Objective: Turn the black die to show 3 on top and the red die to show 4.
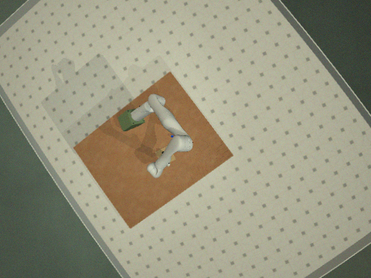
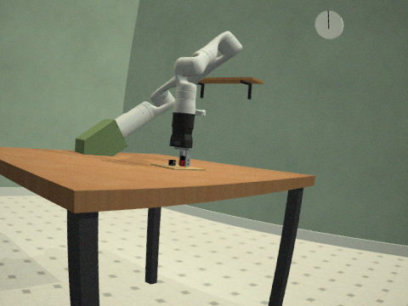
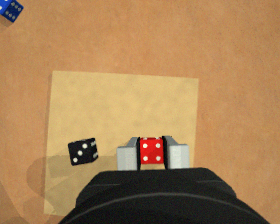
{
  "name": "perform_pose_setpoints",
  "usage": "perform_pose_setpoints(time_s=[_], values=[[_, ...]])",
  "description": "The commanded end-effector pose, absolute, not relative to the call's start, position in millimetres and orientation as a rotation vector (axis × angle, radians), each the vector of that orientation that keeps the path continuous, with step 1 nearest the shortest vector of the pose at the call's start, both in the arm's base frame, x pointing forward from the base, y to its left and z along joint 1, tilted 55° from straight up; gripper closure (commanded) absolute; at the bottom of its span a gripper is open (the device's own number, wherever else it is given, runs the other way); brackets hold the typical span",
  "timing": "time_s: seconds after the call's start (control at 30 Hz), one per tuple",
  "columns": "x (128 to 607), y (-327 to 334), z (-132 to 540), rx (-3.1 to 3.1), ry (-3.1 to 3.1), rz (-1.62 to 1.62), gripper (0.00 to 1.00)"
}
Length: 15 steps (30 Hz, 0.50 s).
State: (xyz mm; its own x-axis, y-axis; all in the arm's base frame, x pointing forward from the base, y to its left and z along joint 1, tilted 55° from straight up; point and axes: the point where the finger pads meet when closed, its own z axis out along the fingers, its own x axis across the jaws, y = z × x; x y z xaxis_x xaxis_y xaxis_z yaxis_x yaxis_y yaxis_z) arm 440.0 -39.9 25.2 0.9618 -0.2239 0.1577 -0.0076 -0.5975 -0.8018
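In the wrist view my gripper (image 3: 151, 148) is shut on the red die (image 3: 152, 151), which shows four pips on its upper face and is over the near right part of the tan mat (image 3: 122, 140). The black die (image 3: 83, 151) lies flat on the mat to the left of my fingers, showing three pips on top. The blue die (image 3: 10, 10) lies on the bare table beyond the mat's far left corner. In the exterior view the gripper (image 2: 183, 160) stands upright over the mat (image 2: 178, 167), with the red die (image 2: 182, 163) low between the fingers and the black die (image 2: 172, 162) beside it.
The arm's green base (image 2: 102, 138) stands on the wooden table (image 2: 149, 175) behind the mat. A wall shelf (image 2: 229, 82) hangs well above and behind. In the top view the arm (image 1: 168, 136) hides part of the mat and the red die.
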Motion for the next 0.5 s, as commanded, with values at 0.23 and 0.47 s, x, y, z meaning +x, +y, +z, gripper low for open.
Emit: perform_pose_setpoints(time_s=[0.23, 0.47], values=[[440.6, -39.2, 24.2, -2.196, 0.163, -0.303, 0.6], [440.9, -38.5, 23.6, -2.196, 0.163, -0.303, 0.6]])
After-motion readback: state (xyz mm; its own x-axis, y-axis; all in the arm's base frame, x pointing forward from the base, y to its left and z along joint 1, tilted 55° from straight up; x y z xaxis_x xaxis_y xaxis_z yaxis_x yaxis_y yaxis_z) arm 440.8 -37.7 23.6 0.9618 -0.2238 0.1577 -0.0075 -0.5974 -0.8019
